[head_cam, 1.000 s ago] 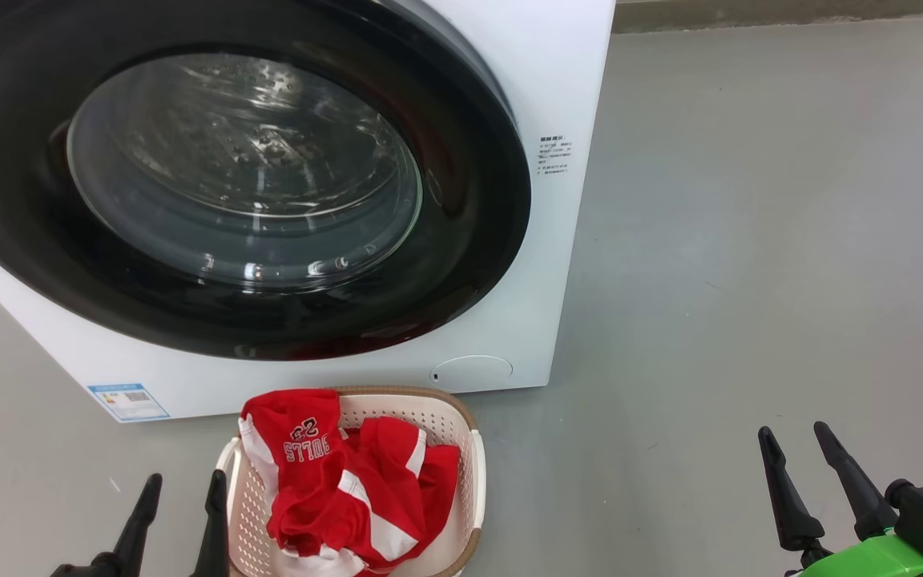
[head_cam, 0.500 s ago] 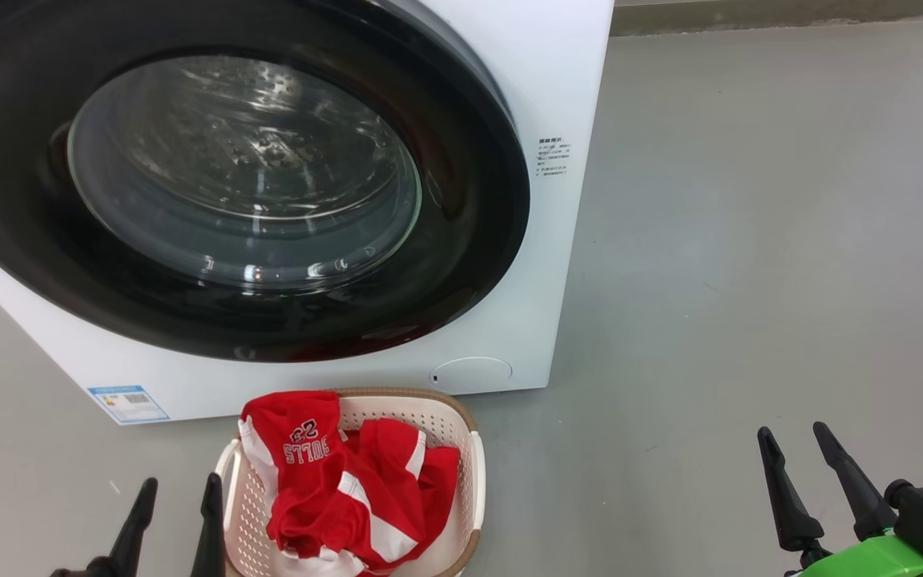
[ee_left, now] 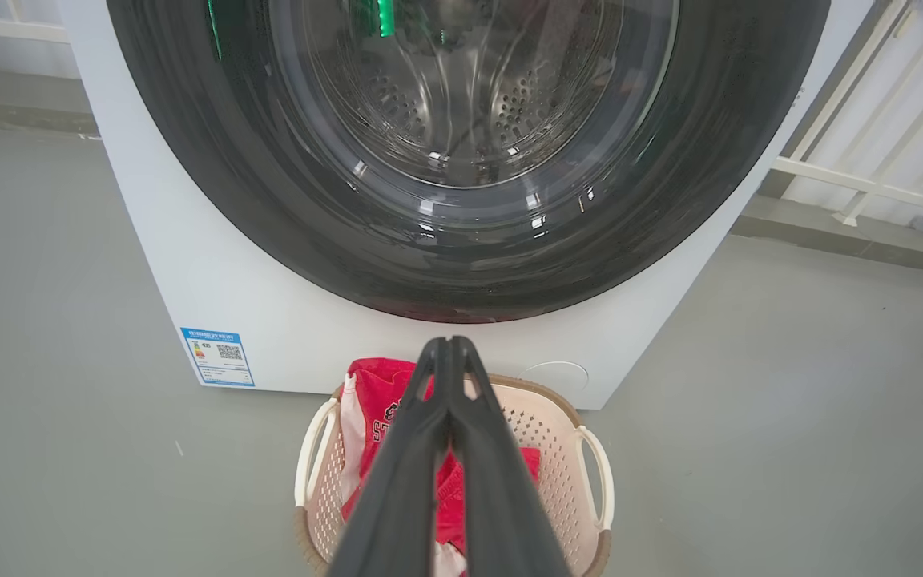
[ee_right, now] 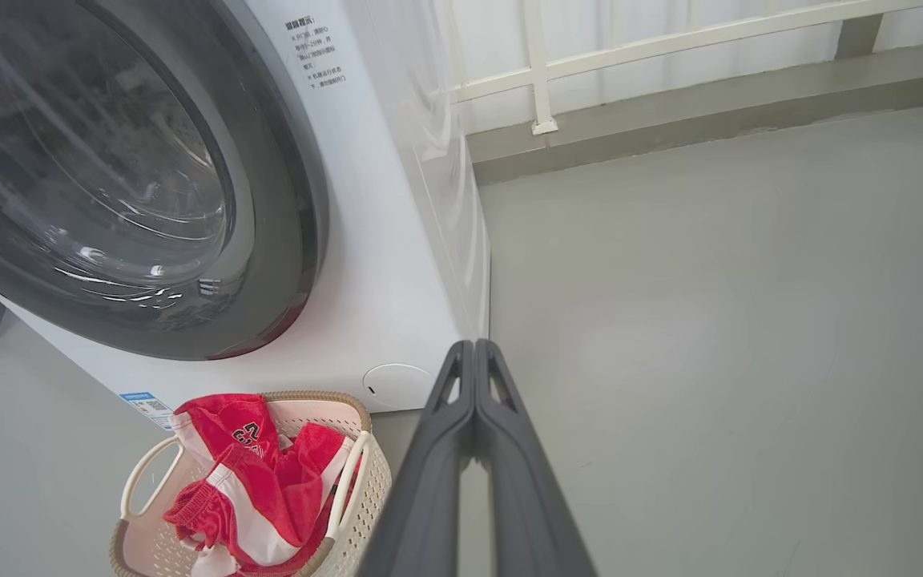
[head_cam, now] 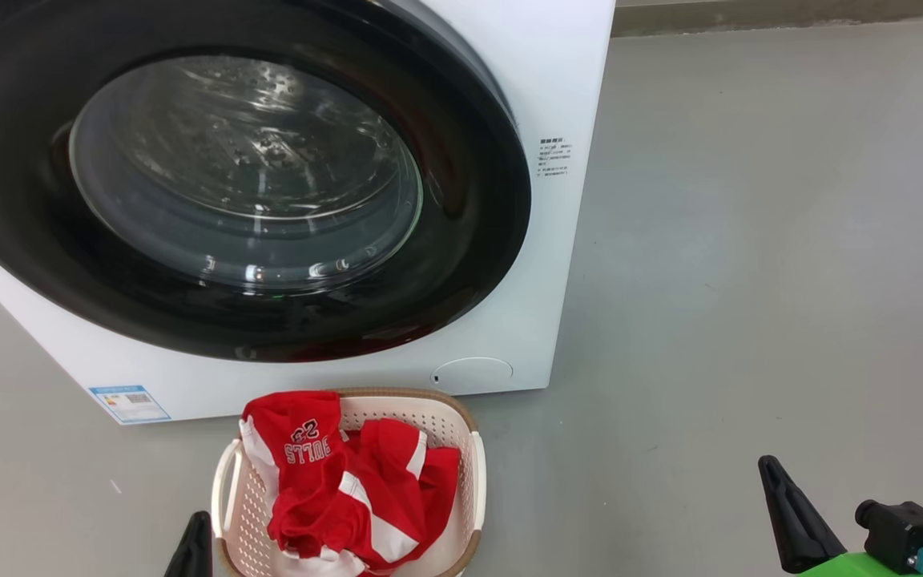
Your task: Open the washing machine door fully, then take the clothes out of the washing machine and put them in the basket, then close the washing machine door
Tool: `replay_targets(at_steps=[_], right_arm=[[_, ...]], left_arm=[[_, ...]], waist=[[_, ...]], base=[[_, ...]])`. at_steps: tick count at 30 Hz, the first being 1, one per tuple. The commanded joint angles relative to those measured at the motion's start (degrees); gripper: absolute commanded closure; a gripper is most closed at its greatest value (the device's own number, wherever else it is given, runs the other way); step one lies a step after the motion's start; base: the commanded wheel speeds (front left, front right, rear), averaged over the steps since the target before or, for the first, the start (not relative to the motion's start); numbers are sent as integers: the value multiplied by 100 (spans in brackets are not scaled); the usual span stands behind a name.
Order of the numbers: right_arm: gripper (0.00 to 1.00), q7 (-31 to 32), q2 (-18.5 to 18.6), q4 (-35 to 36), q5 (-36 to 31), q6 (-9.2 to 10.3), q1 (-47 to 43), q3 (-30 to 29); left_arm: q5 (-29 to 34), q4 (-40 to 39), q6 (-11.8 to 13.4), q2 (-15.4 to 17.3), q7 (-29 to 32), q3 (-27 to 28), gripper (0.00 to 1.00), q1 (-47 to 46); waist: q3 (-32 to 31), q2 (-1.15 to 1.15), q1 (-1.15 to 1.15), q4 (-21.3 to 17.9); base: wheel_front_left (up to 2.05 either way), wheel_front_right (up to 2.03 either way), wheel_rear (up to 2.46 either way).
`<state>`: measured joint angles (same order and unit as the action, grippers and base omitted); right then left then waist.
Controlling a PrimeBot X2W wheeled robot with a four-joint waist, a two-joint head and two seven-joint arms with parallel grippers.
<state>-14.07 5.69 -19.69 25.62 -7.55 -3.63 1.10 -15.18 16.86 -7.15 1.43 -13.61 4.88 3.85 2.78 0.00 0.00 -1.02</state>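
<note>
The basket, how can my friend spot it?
Find the big white washing machine with its round black door. On the grey floor right in front of it sits the basket. It's the cream, holey tub with a brown rim, heaped with red clothes.

- my right gripper point(ee_right: 475, 348) has its two fingers pressed together, with nothing in them.
- the washing machine door point(ee_right: 277, 192) is closed on the washing machine point(ee_right: 385, 264).
- the red clothes point(ee_right: 269, 489) lie in the basket point(ee_right: 371, 483) just in front.
</note>
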Motion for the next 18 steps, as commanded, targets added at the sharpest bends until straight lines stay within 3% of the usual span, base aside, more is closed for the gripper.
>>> replay_targets(at_steps=[1,18], right_arm=[[100,23,71,133,174,0,33,-26],[100,278,39,186,1054,1,161,-104]], left_arm=[[-155,-125,-1,57,38,23,100,-43],[-1160,-146,-6,69,295,36,100,-169]], waist=[[-8,0,8,2],[-37,0,0,15]], base=[[0,0,0],[0,0,0]])
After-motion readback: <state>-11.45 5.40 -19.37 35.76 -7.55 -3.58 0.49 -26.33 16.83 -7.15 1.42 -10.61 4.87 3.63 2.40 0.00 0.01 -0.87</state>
